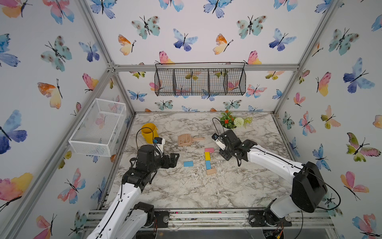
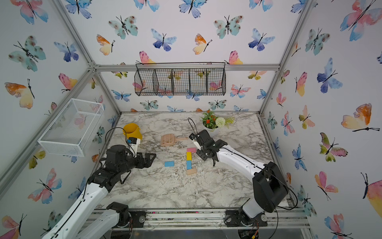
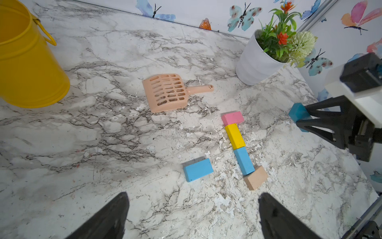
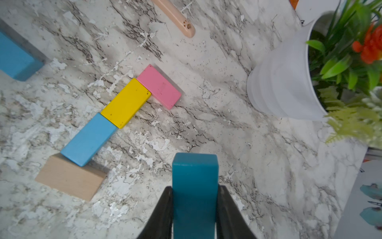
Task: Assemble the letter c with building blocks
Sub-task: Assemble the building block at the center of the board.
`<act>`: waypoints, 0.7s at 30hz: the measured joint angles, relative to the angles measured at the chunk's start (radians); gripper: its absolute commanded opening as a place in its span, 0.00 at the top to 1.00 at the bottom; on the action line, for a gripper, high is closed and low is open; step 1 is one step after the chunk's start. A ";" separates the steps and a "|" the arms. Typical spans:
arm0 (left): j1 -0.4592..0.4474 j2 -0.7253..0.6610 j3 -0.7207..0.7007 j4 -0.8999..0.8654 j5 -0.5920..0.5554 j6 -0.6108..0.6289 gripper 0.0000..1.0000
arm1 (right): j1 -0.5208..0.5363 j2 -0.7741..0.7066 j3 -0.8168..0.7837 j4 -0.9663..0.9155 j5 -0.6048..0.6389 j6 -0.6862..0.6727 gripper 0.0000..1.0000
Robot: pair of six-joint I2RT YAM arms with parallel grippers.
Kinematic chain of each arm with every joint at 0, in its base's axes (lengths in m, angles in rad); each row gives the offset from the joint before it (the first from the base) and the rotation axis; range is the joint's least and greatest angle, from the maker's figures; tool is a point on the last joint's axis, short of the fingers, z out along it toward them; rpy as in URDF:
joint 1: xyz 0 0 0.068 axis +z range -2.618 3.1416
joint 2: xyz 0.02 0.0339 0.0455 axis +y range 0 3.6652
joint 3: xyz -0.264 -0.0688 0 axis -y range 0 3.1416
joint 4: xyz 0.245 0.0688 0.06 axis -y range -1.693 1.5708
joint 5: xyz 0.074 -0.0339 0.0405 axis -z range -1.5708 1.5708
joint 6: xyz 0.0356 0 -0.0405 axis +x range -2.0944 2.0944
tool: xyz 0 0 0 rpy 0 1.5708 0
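Pink block [image 2: 191, 150], yellow block [image 2: 189, 156], light blue block [image 2: 189, 164], tan block [image 2: 191, 171] touching, 12-to-6 o'clock line; loose block [image 2: 169, 163] apart, at its 9 o'clock.

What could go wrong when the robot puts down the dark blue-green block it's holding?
1. The right end effector grips the teal rectangular block by one end, so it might tip on release.
2. Landing beside the pink flat block, it could knock that and the yellow flat block out of line.
3. The white flower pot stands close; it might get bumped.
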State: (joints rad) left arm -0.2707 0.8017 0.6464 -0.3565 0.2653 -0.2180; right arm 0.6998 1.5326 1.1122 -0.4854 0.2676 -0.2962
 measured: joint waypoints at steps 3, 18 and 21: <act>0.000 -0.003 0.000 0.000 0.000 0.000 0.02 | -0.040 -0.002 -0.016 0.037 -0.003 -0.096 0.96; 0.000 -0.014 0.000 0.000 0.002 0.000 0.02 | -0.317 0.258 0.160 -0.040 -0.510 -0.640 0.96; 0.000 -0.014 0.000 0.000 0.002 0.000 0.02 | -0.314 0.332 0.198 -0.087 -0.555 -0.721 0.96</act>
State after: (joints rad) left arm -0.2707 0.7879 0.6464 -0.3565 0.2676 -0.2176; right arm 0.3859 1.8648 1.3098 -0.5724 -0.2871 -1.0168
